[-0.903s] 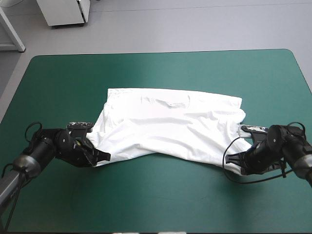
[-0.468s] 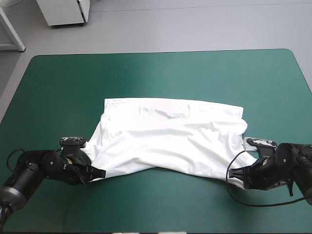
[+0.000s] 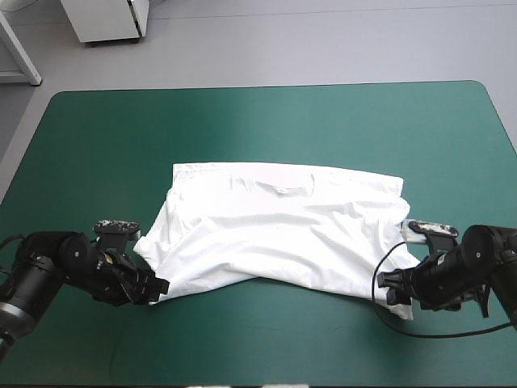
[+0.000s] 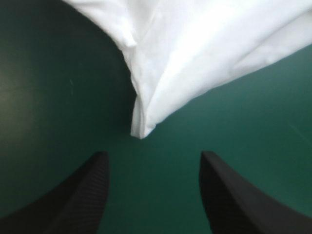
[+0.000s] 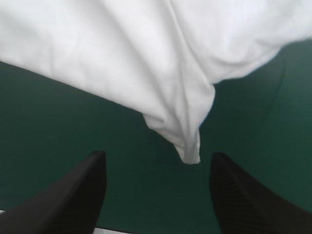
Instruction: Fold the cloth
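The white T-shirt (image 3: pixel 275 226) lies spread and wrinkled on the teal-green cover, folded over across the middle of the table. My left gripper (image 3: pixel 157 284) hovers above the shirt's near left corner. In the left wrist view its black fingers (image 4: pixel 83 195) stand apart, and the shirt's corner tip (image 4: pixel 141 131) lies free just ahead of them. My right gripper (image 3: pixel 389 289) hovers above the near right corner. Its fingers (image 5: pixel 73 195) are also apart, with the shirt's corner (image 5: pixel 190 153) lying loose ahead of the gap.
Bare teal-green cover (image 3: pixel 258 121) stretches beyond the shirt to the far edge and along the near edge (image 3: pixel 266 339). A white cabinet (image 3: pixel 105 18) stands on the floor beyond the table's far left.
Both grippers have opened and let go of the shirt's near corners, which now lie on the table. Both arms shifted slightly after pulling the shirt toward the near edge.
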Robot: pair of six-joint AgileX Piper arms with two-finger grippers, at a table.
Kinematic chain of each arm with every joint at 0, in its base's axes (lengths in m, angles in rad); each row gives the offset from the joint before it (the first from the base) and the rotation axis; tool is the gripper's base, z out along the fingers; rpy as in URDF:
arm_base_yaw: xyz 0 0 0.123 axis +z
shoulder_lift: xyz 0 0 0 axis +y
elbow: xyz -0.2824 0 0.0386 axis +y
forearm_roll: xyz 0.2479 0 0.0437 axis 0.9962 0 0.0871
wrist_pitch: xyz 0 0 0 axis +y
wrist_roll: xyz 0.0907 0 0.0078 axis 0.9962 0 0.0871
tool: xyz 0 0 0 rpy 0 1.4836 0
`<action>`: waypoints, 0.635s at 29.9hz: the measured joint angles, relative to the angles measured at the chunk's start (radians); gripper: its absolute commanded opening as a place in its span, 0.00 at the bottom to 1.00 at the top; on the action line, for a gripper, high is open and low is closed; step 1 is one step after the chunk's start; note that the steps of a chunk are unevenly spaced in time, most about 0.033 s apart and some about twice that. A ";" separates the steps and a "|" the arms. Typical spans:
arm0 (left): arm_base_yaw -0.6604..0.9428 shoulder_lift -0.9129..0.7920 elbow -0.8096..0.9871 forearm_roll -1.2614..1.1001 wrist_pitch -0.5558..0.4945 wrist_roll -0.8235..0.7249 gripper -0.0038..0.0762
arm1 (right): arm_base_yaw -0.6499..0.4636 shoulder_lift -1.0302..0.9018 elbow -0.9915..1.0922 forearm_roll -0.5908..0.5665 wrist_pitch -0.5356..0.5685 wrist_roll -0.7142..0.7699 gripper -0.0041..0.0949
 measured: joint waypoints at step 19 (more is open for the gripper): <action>0.000 0.073 -0.233 0.236 -0.006 -0.083 0.65 | 0.000 -0.009 -0.429 -0.061 0.046 0.013 0.58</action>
